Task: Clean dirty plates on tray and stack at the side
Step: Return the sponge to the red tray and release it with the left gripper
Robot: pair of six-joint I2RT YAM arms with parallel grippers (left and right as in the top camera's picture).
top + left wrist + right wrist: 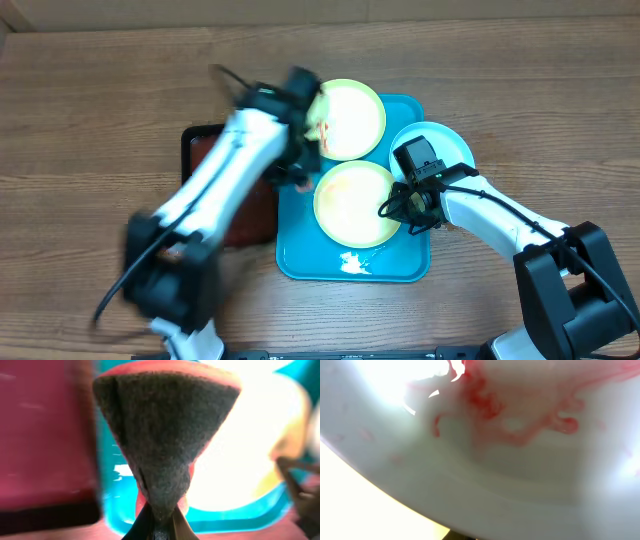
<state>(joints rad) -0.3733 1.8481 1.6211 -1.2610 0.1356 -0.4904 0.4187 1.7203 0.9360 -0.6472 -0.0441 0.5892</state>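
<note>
**Now putting the sponge away: sponge in hand, plates not yet stacked**

The near yellow-green plate (355, 205) lies in the middle of the turquoise tray (300, 255), with the far yellow-green plate (352, 118) at the tray's back edge, just beside it. The light-blue plate (440, 145) overhangs the tray's right rim. None of them stands at the side yet, so the stacking is undone. Up close in the right wrist view, a red sauce smear (490, 405) streaks a pale plate surface, so at least one plate is dirty.

The right gripper (400, 212) is clenched at the spot where the near plate and the light-blue plate come together. I cannot tell which rim it pinches, or whether it only presses there to steady things.

The left gripper (157, 527) is clamped on a sponge (165, 435), its dark scouring face fanned out above the tray's left part. This arm is blurred in the overhead view.

A pale splash (352, 263) sits on the tray's front. A red-brown tray (205, 150) lies left of it on the wooden table (100, 100).

The next move, I judge, calls for carrying the sponge left and releasing it in the red-brown tray.
</note>
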